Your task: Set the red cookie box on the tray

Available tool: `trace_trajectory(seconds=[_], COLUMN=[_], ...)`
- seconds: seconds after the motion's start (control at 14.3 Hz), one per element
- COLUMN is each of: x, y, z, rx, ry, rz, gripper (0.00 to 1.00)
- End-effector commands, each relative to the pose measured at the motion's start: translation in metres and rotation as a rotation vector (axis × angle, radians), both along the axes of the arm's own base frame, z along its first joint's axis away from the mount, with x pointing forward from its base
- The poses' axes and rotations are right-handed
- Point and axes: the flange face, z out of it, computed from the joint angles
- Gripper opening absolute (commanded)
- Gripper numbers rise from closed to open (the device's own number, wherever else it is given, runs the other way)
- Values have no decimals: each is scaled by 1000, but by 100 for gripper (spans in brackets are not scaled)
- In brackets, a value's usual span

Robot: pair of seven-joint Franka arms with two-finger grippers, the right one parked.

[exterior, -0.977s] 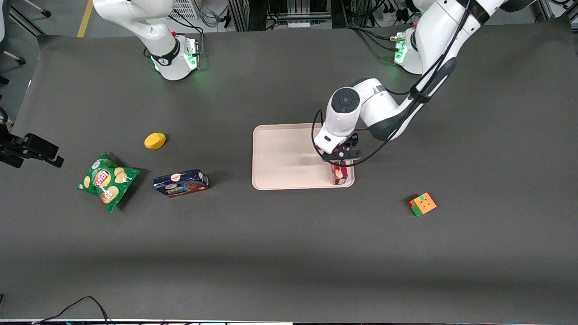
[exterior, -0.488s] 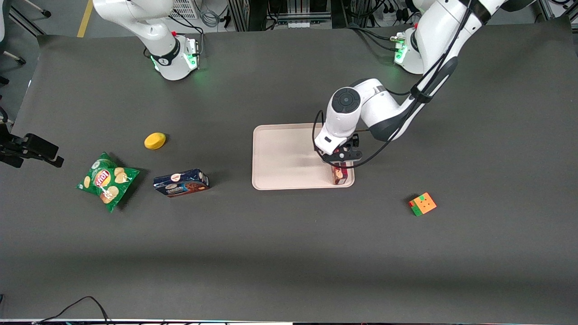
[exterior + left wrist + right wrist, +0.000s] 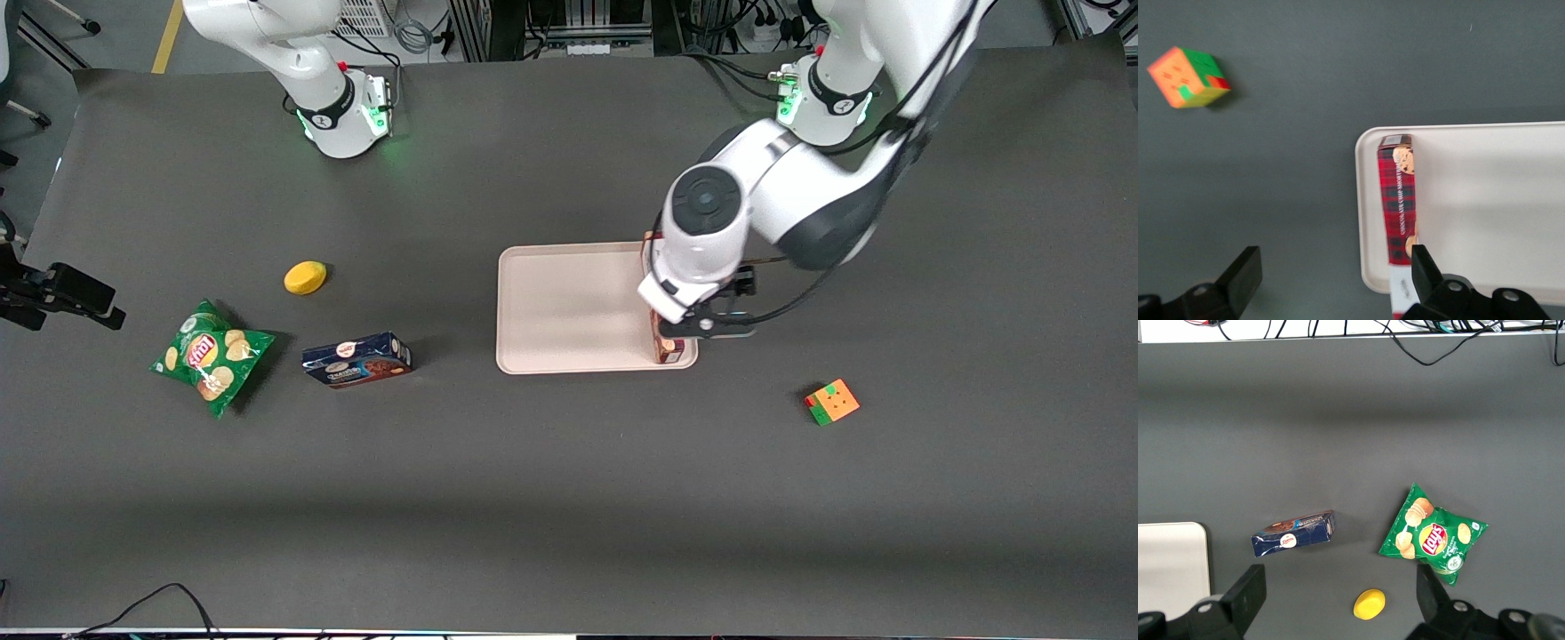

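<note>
The red cookie box (image 3: pixel 669 348) lies flat in the tray (image 3: pixel 560 307), along the tray's short rim toward the working arm's end. In the left wrist view the red plaid box (image 3: pixel 1398 200) lies just inside the rim of the tray (image 3: pixel 1485 200), with its white end nearest the camera. My left gripper (image 3: pixel 1335 263) is open and empty above the box. One finger (image 3: pixel 1423 267) is over the box's white end and the other is over the bare table. In the front view the gripper (image 3: pixel 709 322) and wrist hide most of the box.
An orange and green puzzle cube (image 3: pixel 832 402) lies on the table toward the working arm's end, also in the left wrist view (image 3: pixel 1188 77). A dark blue cookie box (image 3: pixel 356 360), a green chips bag (image 3: pixel 211 356) and a yellow object (image 3: pixel 305 276) lie toward the parked arm's end.
My left gripper has risen off the red cookie box and shifted a little toward the working arm's end. The box stays lying in the tray.
</note>
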Motion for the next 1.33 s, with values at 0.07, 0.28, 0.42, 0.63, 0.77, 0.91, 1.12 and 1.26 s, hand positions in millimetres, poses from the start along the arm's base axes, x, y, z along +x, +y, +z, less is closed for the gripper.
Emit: trace_trajectory(seconds=[0.07,0.28,0.42,0.63,0.77,0.91,1.12,1.26], x=[16,22,33,35,27,22,19,21], y=[64,133,194,272,287,291,293,316], z=[106,155,173,180,177,175,180,179], rx=[21,-14,-21,-89,-94,-118,-135,-131], ry=[1,-16,-21,-40,-96,-88,-95,-90], rz=[-100,-43,-113,-58,-67,-52,-45,-10], gripper=[100,100,100,100,100,100,100,100])
